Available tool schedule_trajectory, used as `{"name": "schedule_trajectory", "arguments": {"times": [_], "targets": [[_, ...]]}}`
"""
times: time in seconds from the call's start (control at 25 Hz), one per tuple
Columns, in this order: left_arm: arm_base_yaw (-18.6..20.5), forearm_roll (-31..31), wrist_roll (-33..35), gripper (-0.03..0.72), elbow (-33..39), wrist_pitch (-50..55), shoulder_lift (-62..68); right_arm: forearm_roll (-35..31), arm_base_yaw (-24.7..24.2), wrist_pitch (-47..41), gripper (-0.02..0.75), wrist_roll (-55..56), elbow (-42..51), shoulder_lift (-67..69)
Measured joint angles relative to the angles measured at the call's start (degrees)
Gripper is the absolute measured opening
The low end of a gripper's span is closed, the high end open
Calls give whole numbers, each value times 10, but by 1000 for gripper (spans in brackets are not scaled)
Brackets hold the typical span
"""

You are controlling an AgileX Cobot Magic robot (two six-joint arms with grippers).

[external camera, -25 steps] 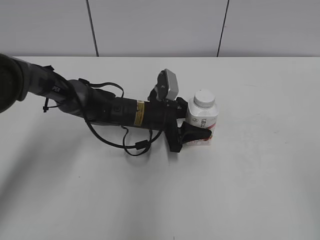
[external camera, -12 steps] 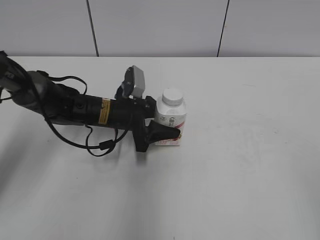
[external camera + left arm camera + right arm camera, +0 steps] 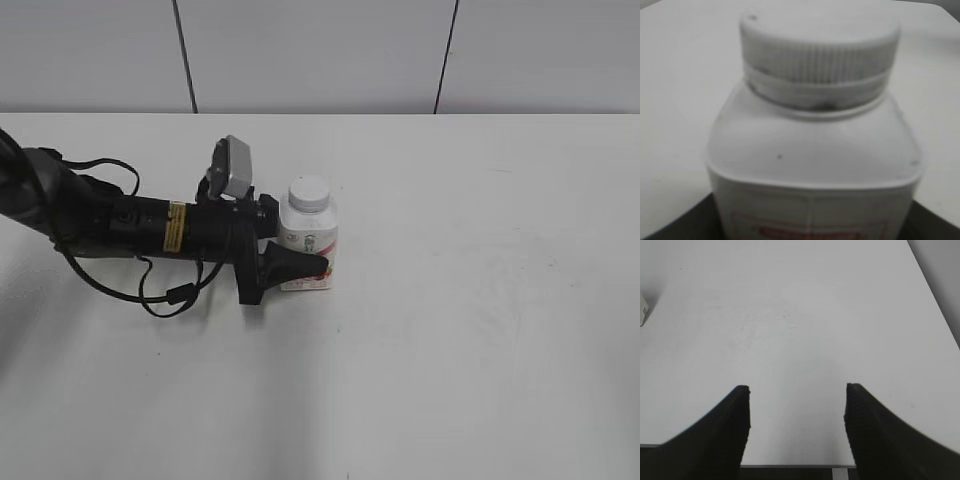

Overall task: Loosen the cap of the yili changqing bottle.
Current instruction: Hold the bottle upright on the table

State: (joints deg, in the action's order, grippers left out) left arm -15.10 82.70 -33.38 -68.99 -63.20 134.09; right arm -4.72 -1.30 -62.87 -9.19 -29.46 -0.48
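The yili changqing bottle [image 3: 310,243], white and squarish with a pink-red label, stands upright on the white table [image 3: 480,320] left of centre. Its ribbed white cap [image 3: 309,193] sits on the neck. My left gripper [image 3: 305,257] reaches in low from the left and is shut on the bottle's body below the shoulders. One black finger [image 3: 290,266] crosses the label's front; the other is hidden behind. The left wrist view is filled by the bottle [image 3: 815,155] and its cap [image 3: 820,47]. My right gripper [image 3: 796,390] stands open over bare table, nothing between its fingers.
The left arm with its cables [image 3: 150,230] lies low over the table's left side. A grey panelled wall [image 3: 320,50] rises behind the far edge. In the right wrist view the table's near edge [image 3: 790,466] runs just below the fingers.
The left arm has drawn back to the left, sliding the upright bottle with it across the table from right of centre to left of centre. The grip has not changed.
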Motion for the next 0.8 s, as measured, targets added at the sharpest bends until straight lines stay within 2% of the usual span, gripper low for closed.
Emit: {"name": "schedule_trajectory", "arguments": {"times": [0.24, 0.8], "targets": [[12, 1, 18, 418, 6, -10, 4, 0, 0, 0, 480, 0, 0, 0], [13, -10, 24, 418, 6, -28, 17, 0, 0, 0, 480, 0, 0, 0]]}}
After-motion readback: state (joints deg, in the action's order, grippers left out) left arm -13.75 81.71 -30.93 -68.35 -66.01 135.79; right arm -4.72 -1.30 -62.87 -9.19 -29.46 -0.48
